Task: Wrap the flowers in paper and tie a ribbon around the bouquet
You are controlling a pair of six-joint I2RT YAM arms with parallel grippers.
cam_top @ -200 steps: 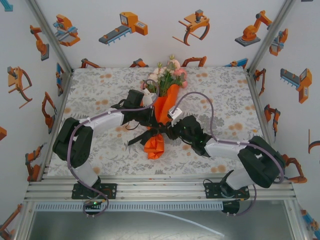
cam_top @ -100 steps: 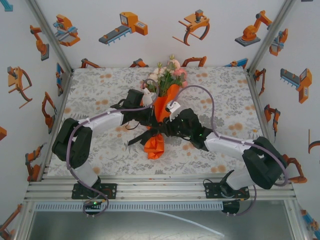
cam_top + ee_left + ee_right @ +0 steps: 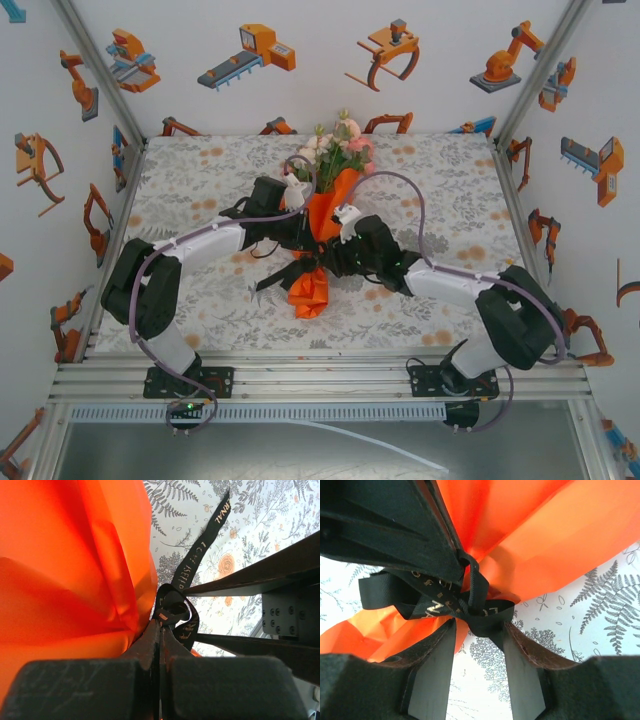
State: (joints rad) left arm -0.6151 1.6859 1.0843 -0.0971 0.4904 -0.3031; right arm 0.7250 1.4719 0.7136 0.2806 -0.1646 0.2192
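We see left gripper (image 3: 160, 626) clamped shut, tips pinching narrow black ribbon with pale lettering (image 3: 199, 557) at knot. We judge it anchors knot against waist of orange paper cone bouquet (image 3: 330, 208). Right gripper (image 3: 480, 630) has jaws apart, ribbon strand crossing gap at tips, not pinched. Bouquet lies mid-table on grey floral tablecloth (image 3: 200, 180), pink and white blossoms (image 3: 338, 148) pointing away from arm bases, knot between both grippers.

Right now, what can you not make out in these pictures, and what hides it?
Left wrist: the ribbon's lettering, folded at the knot.
Top external: the knot on the bouquet, hidden under both wrists.
Right wrist: whether the right jaws touch the ribbon, black against black.
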